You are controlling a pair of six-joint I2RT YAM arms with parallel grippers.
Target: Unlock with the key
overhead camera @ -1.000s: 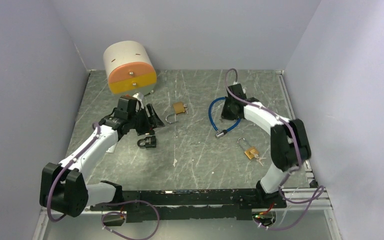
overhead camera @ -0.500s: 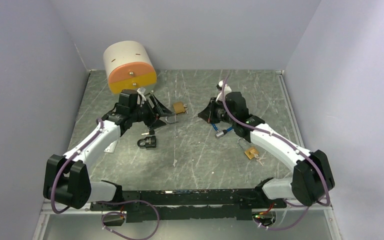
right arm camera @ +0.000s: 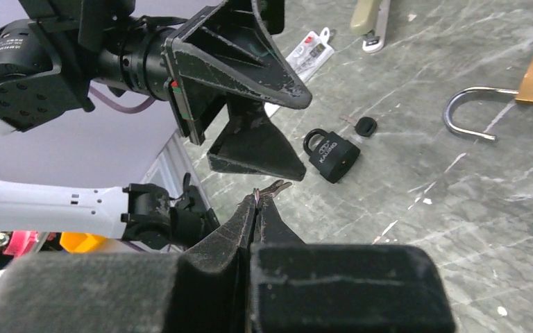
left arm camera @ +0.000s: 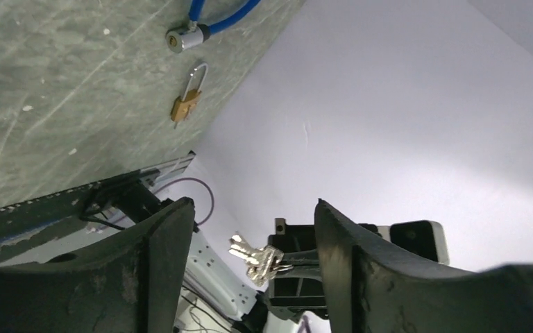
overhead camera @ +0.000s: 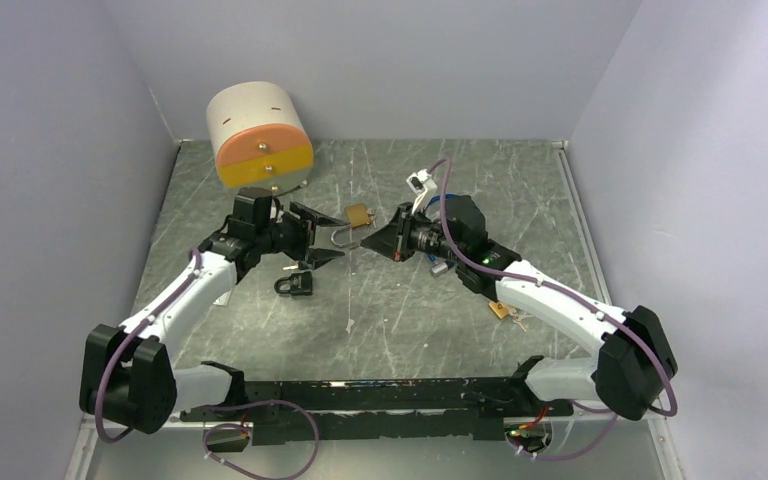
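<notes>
Scratched grey tabletop (overhead camera: 410,310), right gripper (overhead camera: 364,245) clenched on silvery keys (left arm camera: 254,256); left gripper (overhead camera: 332,238) spread wide

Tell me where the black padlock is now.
Top view: the black padlock lies on the table left of centre, just below the open left gripper, a small key beside it.

A small bunch of silvery keys (left arm camera: 255,258) juts, pinched, from the tips of the right pincer (right arm camera: 256,202).
</notes>
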